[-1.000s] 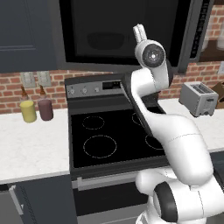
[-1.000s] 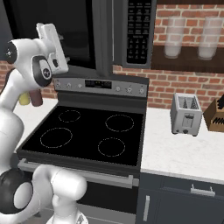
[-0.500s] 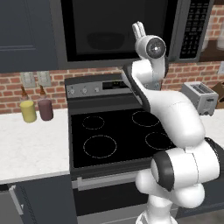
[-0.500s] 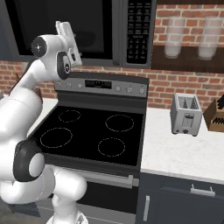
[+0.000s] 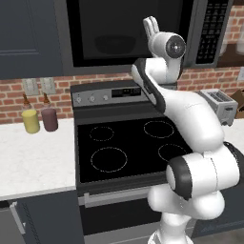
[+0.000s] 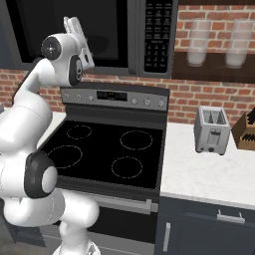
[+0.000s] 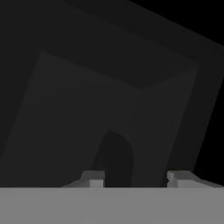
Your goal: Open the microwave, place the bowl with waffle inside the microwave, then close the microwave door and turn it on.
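The microwave [image 5: 71,38] hangs above the stove, and its door [image 6: 30,30] looks shut. Behind the black glass I make out a dim rounded outline that looks like the bowl [image 5: 114,45] [image 6: 106,46]. The waffle is too dark to make out. The black button panel [image 5: 213,28] [image 6: 158,32] is on the microwave's right side. My gripper [image 5: 151,23] [image 6: 74,25] is raised in front of the door glass, left of the panel and pointing up toward it. In the hand view the gripper [image 7: 136,179] faces dark glass, its fingertips [image 7: 92,178] apart with nothing between them.
The black stove [image 5: 124,147] [image 6: 104,149] lies below my arm. A silver toaster [image 5: 218,104] [image 6: 211,129] stands on the right counter, with a knife block [image 6: 246,130] beyond it. Two jars [image 5: 39,119] stand on the left counter. Glasses [image 6: 198,42] sit on a shelf.
The arm's elbow has risen in the left base view, and the hand has risen slightly against the microwave door. The stove and the counter items have not moved.
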